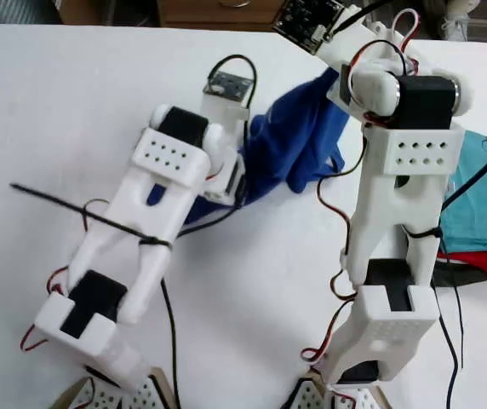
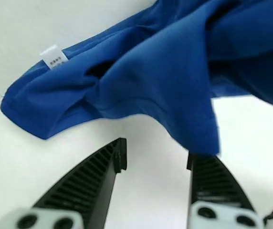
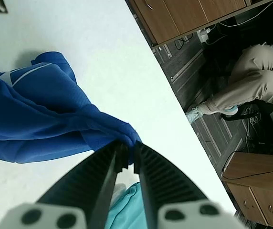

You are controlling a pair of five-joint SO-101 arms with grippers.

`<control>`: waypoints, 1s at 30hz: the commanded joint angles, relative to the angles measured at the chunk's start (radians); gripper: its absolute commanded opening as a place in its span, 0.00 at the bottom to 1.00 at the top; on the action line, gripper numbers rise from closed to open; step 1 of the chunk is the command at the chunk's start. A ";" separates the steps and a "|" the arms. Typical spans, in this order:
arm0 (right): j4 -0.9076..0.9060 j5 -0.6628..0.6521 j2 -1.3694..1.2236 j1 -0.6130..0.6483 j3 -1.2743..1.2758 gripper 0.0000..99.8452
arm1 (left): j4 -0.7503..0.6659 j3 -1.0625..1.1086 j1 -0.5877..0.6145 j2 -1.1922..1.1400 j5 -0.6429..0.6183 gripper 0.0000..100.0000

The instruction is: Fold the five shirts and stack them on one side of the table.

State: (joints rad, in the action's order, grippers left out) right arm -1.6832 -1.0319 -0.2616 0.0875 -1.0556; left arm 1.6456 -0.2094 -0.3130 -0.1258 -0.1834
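A blue shirt (image 1: pixel 299 141) hangs bunched over the middle of the white table (image 1: pixel 73 102), one end lifted and the other trailing on the surface. My right gripper (image 3: pixel 127 153) is shut on a pinched fold of the blue shirt (image 3: pixel 36 114) and holds it up at the far side (image 1: pixel 335 78). My left gripper (image 2: pixel 155 160) stands open just short of the shirt's lower edge (image 2: pixel 165 71), with a hanging flap near one fingertip (image 2: pixel 199 164). In the high view the left gripper (image 1: pixel 242 189) sits beside the trailing cloth.
A teal shirt (image 1: pixel 486 200) lies on a red shirt (image 1: pixel 482 262) at the table's right side, partly under the right arm. The teal shirt (image 3: pixel 127 210) also shows below the right gripper. The table's far edge (image 3: pixel 174 90) drops to the floor.
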 commanded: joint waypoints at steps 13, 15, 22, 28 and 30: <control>-0.005 0.000 0.007 -0.012 -0.038 0.02 | -0.161 0.019 -0.071 0.021 -0.005 0.23; -0.005 0.000 0.007 -0.010 -0.038 0.02 | -0.213 0.048 -0.072 0.021 -0.005 0.23; -0.007 0.000 0.008 -0.012 -0.038 0.02 | -0.358 0.125 0.000 0.021 0.000 0.23; -0.007 0.000 0.007 -0.004 -0.038 0.02 | -0.400 0.119 0.089 0.023 0.000 0.23; -0.007 0.000 0.007 -0.004 -0.038 0.02 | -0.420 0.130 0.097 0.021 0.002 0.23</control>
State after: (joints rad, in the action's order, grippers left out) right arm -1.6832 -1.0319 -0.2616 0.0875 -1.0556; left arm 1.2574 -0.0821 -0.2363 -0.1258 -0.1834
